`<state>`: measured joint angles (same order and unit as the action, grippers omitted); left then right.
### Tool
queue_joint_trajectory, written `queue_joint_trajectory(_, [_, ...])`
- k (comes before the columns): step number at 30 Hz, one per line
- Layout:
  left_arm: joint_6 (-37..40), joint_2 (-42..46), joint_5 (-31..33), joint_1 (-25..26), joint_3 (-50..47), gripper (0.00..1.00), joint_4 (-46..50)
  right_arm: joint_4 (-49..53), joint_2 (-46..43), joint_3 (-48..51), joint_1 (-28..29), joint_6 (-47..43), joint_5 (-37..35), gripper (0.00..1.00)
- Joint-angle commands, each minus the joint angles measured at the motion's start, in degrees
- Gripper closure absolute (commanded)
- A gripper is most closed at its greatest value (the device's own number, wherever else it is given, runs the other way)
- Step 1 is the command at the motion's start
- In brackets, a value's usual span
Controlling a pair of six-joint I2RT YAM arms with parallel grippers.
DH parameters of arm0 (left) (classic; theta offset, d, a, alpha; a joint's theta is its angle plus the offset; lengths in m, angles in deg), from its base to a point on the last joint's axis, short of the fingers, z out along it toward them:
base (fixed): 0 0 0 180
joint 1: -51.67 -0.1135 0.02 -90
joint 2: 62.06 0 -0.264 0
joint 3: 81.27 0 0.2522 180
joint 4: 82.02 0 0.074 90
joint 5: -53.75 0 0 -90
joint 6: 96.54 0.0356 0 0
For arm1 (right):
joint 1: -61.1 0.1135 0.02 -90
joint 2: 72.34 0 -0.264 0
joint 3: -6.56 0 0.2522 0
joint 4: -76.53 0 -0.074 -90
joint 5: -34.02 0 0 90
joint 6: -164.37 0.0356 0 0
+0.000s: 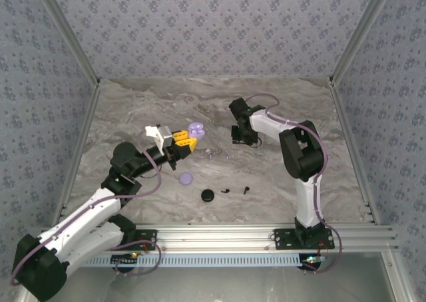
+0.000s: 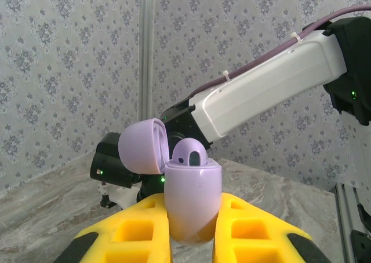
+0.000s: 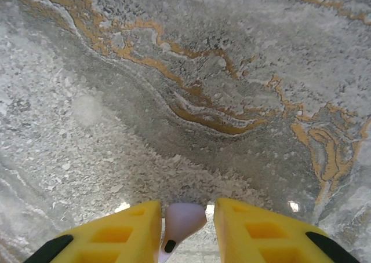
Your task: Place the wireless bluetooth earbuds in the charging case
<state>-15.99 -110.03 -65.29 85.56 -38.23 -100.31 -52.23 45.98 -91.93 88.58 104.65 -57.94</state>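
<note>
lilac case point(image 2: 191, 187) open in left claw point(image 2: 192, 228), 1 lilac earbud point(image 2: 191, 154) inside

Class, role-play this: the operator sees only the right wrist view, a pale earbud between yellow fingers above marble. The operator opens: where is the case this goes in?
Observer: To your left; the left gripper holds a lilac case upright between its fingers.
Operator: Is it open?
Observer: Yes, its lid is hinged back.
Operator: Any room for my pale earbud?
Observer: One lilac earbud seems seated in it; I cannot see the other slot.
</note>
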Motion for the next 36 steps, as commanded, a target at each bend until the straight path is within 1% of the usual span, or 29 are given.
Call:
queue_joint_trajectory(1, [0.75,0.98,0.47,0.37,0.08,1.0,-0.82,1.68,1.97,-1.14,0.37,1.01,-0.58,0.68])
queue_joint_trajectory(11, [0.53,1.2,0.47,0.31,0.16,1.0,-0.51,0.85,2.24,-1.14,0.45,0.06,-0.35,0.75])
queue_joint_trajectory(17, [0.49,1.08,0.56,0.33,0.1,1.0,-0.12,1.08,-0.82,-1.08,1.07,-1.28,-1.53,0.77])
queue_joint_trajectory(22, [0.33,-0.03,1.06,0.39,-0.27,1.0,-0.7,2.24,-8.36,0.45,1.99,-1.46,-3.98,0.77])
queue_joint_trajectory(28, [-0.96,-3.86,1.31,0.35,-0.46,1.0,-4.47,4.32,-21.12,2.75,3.61,-1.02,-5.15,0.77])
queue_joint_trajectory(33, [-1.53,-7.97,1.27,0.3,1.01,1.0,-6.68,3.53,-31.34,3.87,7.52,-1.62,-5.98,0.77])
queue_joint_trajectory(36, [-1.63,-10.14,0.96,0.35,2.24,1.0,-7.01,2.71,-35.78,3.89,10.29,-1.91,-6.98,0.77])
